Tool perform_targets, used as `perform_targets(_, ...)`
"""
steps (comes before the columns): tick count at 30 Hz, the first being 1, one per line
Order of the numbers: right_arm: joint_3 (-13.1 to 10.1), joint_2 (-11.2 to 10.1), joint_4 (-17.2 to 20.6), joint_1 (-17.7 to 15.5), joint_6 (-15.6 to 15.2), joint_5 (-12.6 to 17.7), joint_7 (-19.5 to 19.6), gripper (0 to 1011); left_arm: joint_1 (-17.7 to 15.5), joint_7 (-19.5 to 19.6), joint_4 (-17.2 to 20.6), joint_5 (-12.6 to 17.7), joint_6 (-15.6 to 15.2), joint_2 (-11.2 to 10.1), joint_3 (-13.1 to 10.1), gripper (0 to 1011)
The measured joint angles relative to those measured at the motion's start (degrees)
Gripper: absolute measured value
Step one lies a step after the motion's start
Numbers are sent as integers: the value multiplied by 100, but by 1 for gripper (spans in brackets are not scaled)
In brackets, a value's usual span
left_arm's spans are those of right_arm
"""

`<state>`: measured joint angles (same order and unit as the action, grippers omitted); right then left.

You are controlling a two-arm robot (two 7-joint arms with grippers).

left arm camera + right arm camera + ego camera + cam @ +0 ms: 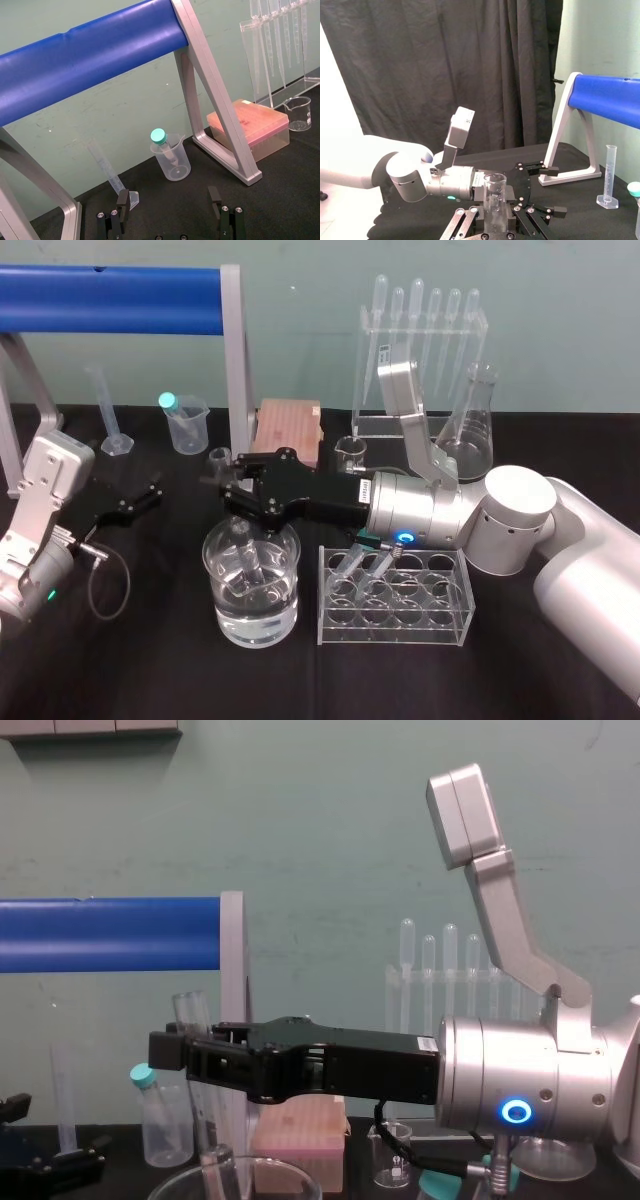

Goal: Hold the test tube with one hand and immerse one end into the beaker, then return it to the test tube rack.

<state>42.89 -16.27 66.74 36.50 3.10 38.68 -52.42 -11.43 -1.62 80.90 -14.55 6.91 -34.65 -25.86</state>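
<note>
The right gripper (232,498), arm stretched level leftward, pinches the test tube (248,555), lower end inside the beaker (216,602); the left gripper (150,494) sits spread.

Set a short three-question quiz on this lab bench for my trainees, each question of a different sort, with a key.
1. True or false: the left gripper is holding the test tube.
2. Relative to the wide beaker, the tube's lower end is: A. inside it; B. beside it on the table; C. far behind it.
3. Fill in: by the robot's own sides, the clear rack stands to the ____ of the beaker.

Key
1. False. The right gripper holds it. The left one is open and off to the side.
2. A
3. right
</note>
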Motion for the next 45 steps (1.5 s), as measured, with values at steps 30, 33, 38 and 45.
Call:
perform_targets(30, -42, -49, 171, -24, 154, -54, 1, 226, 0, 0, 0, 0, 0, 0, 0, 1000)
perform_targets(33, -112, -84, 269, -51, 221, -34, 14, 225, 0, 0, 0, 0, 0, 0, 0, 1000)
perform_targets(38, -353, -172, 550, -131, 405, 144, 72, 225, 0, 0, 0, 0, 0, 0, 0, 1000)
perform_targets(45, -723, -239, 837, -76, 616, 477, 59, 225, 0, 0, 0, 0, 0, 0, 0, 1000)
